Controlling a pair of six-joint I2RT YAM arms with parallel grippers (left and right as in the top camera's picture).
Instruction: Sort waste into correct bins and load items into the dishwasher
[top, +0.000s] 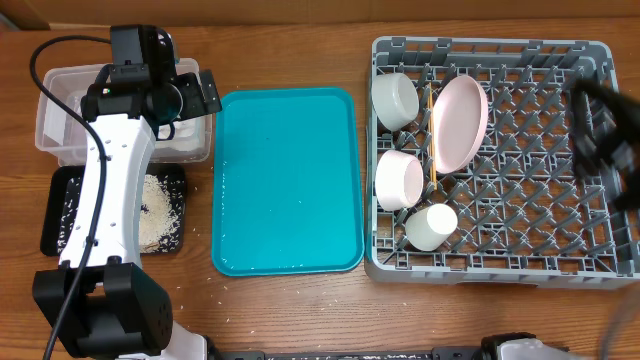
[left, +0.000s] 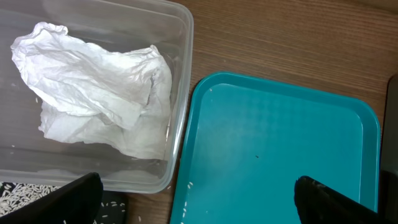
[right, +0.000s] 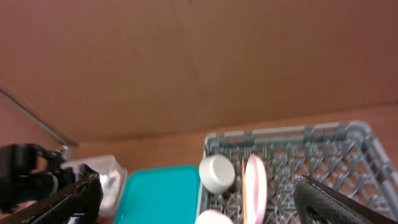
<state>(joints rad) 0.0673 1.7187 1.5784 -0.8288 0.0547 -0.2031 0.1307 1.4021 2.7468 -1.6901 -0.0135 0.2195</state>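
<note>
A crumpled white napkin (left: 99, 93) lies in the clear tub (top: 60, 105), which also shows in the left wrist view (left: 177, 74). White rice grains (top: 160, 205) lie in the black tray (top: 62, 215). The grey dish rack (top: 590, 265) holds a pink plate (top: 460, 120) on edge, two white bowls (top: 395, 100) (top: 398, 180), a small white cup (top: 432, 227) and wooden chopsticks (top: 432, 135). My left gripper (left: 196, 202) is open and empty above the gap between the tub and the teal tray. My right gripper (right: 199, 199) is open and empty, blurred, above the rack's right side.
A bare teal serving tray (top: 285, 180) lies between the bins and the rack; a few rice grains sit on its left rim (left: 186, 185). A brown cardboard wall (right: 186, 62) stands behind the table. My left arm (top: 105, 200) lies over the black tray.
</note>
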